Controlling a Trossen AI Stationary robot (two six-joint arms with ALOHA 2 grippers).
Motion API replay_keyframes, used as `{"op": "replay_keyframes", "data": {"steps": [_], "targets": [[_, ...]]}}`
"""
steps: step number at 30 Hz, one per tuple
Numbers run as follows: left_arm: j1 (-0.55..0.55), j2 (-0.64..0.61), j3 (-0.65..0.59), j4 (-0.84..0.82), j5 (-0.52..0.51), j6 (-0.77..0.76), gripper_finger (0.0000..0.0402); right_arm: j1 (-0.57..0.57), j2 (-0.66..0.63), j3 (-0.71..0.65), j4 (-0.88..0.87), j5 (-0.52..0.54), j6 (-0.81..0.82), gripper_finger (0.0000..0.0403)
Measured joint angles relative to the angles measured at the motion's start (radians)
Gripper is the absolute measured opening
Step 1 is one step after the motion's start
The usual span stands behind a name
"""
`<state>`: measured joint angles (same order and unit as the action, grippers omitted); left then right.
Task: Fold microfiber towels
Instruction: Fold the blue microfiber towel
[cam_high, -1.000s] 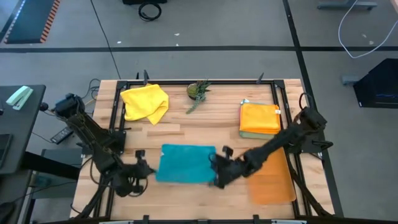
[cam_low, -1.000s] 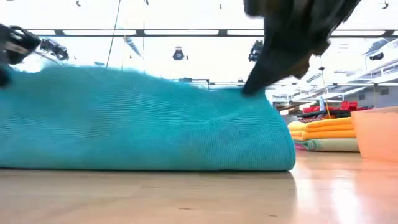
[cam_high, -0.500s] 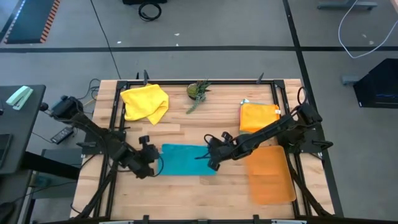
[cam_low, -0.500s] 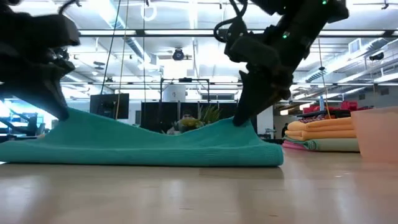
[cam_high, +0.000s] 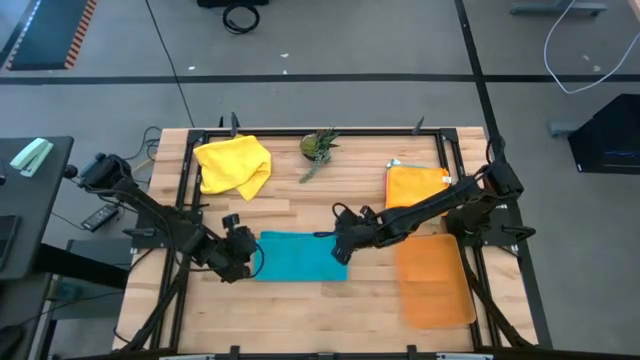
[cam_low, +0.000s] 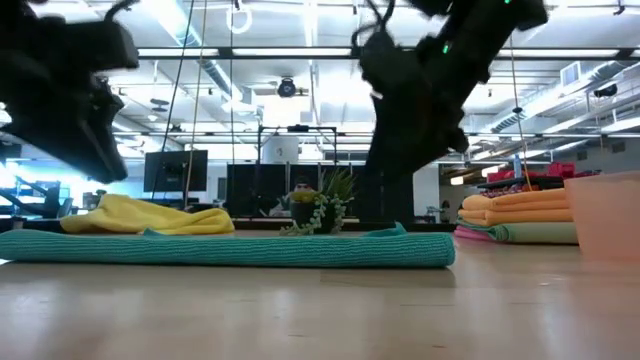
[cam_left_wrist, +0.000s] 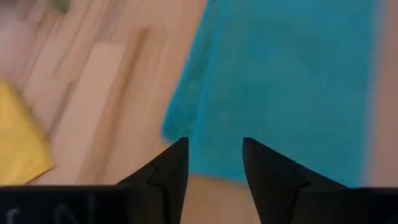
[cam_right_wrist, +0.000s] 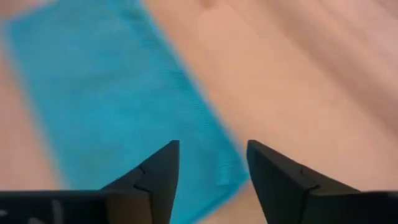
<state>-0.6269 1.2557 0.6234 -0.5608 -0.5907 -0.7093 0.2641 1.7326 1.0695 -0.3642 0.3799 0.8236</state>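
The teal towel lies flat on the desk, long axis running between both tools — left tool and right tool, each parted and empty, at its ends.

Both arms low, fingers seemingly parted, empty.

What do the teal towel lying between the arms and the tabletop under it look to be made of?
The flat teal microfiber towel: soft woven or knit cloth, matte, going by the fine ribbed texture along its folded edge. The pale wooden tabletop: probably jointed wood planks with a smooth, slightly glossy finish; seams and grain show, and the low view shows a faint sheen.
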Motion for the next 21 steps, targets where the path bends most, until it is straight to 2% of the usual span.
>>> {"op": "replay_keyframes", "data": {"steps": [3, 6, 10, 12, 14, 21], "targets": [[-0.037, -0.001, -0.013, 0.178, 0.001, 0.078, 0.0163, 0.094, 0.013, 0.003, 0.125, 0.023, 0.020, 0.0201], [-0.044, 0.036, -0.032, 0.309, 0.004, 0.195, 0.0147, 0.184, 0.074, 0.003, 0.264, 0.087, 0.047, 0.0173], [0.022, 0.101, -0.036, 0.357, 0.016, 0.263, 0.0090, 0.236, 0.174, 0.002, 0.408, 0.100, 0.087, 0.0069], [0.069, 0.140, -0.036, 0.394, 0.078, 0.304, 0.0049, 0.248, 0.217, 0.002, 0.429, 0.102, 0.113, 0.0019], [0.113, 0.174, -0.036, 0.407, 0.151, 0.326, 0.0014, 0.250, 0.254, 0.002, 0.434, 0.098, 0.162, 0.0011], [0.188, 0.284, -0.032, 0.427, 0.266, 0.273, 0.0010, 0.223, 0.294, 0.006, 0.353, 0.082, 0.179, 0.0003]]}}
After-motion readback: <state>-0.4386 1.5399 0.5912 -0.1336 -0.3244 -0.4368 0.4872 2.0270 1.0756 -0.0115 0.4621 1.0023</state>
